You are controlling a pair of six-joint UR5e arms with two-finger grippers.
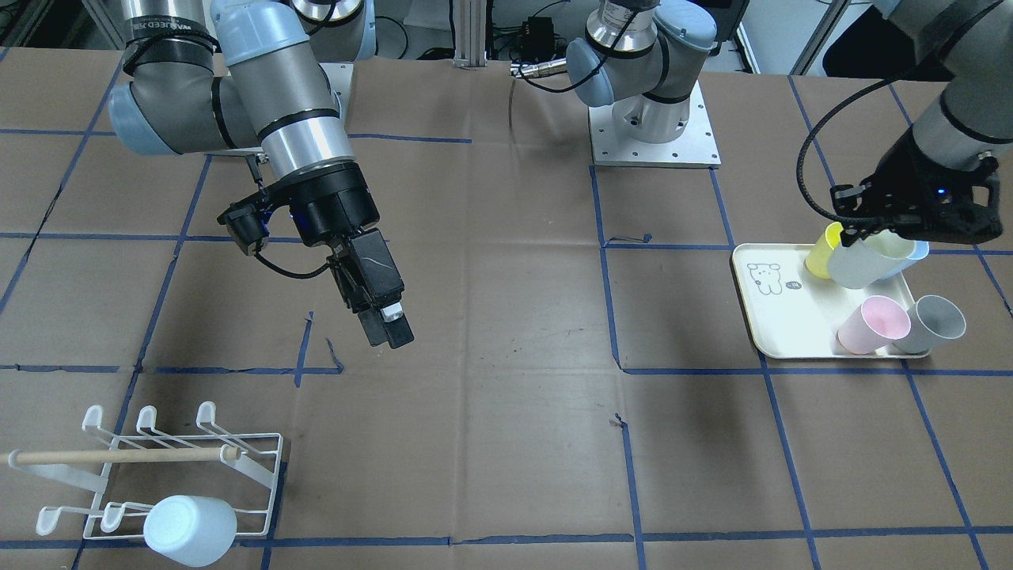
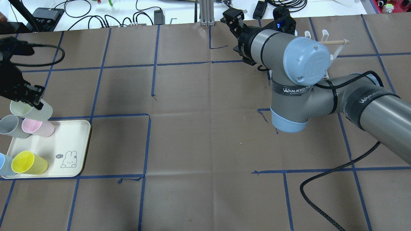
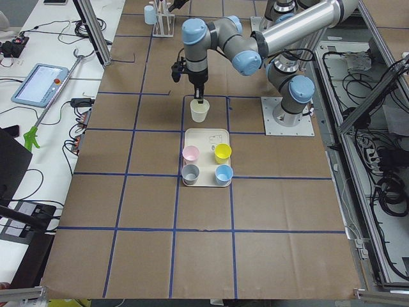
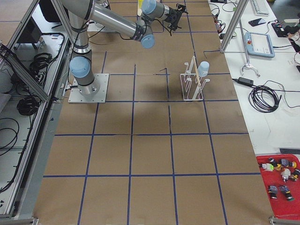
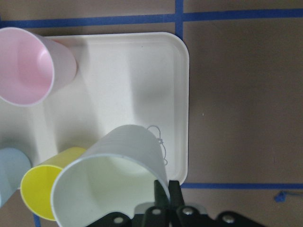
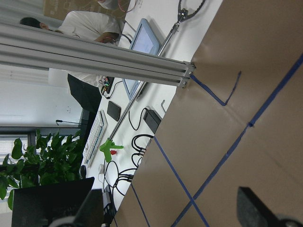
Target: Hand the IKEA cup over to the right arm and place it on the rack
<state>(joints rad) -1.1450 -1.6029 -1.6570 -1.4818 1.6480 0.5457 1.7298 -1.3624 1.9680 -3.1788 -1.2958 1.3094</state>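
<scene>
Cups stand on a cream tray [image 1: 772, 317] that has a little bunny drawn on it. They are a yellow cup [image 1: 821, 249], a pink cup [image 1: 869, 324], a grey cup [image 1: 936, 323] and a blue cup [image 1: 916, 252].

The left gripper [image 5: 166, 191] is at the far end of that tray. Its two fingers are pinched tight on the rim of a pale cup [image 5: 113, 161]. The pale cup hangs from the gripper and is tipped to one side. It is lifted up, higher than the other cups. In the left wrist view it hides part of the yellow cup.

The right gripper [image 1: 388, 331] is well apart from the tray. It hangs over the brown surface [image 1: 506, 443], which has blue tape lines on it. It points down at a slant. The right wrist view shows its fingers [image 6: 255, 213] spread wide, with nothing between them.

The rack [image 1: 158, 479] is made of white wire. It stands near a corner of the surface, on the right arm's side, well apart from the tray. A wooden stick [image 1: 119, 456] lies across it. An upside-down cup [image 1: 190, 529], light blue, sits on one peg of the rack.

A person in a white shirt [image 6: 90, 23] shows far off in the right wrist view, near a green plant [image 6: 42, 161].
</scene>
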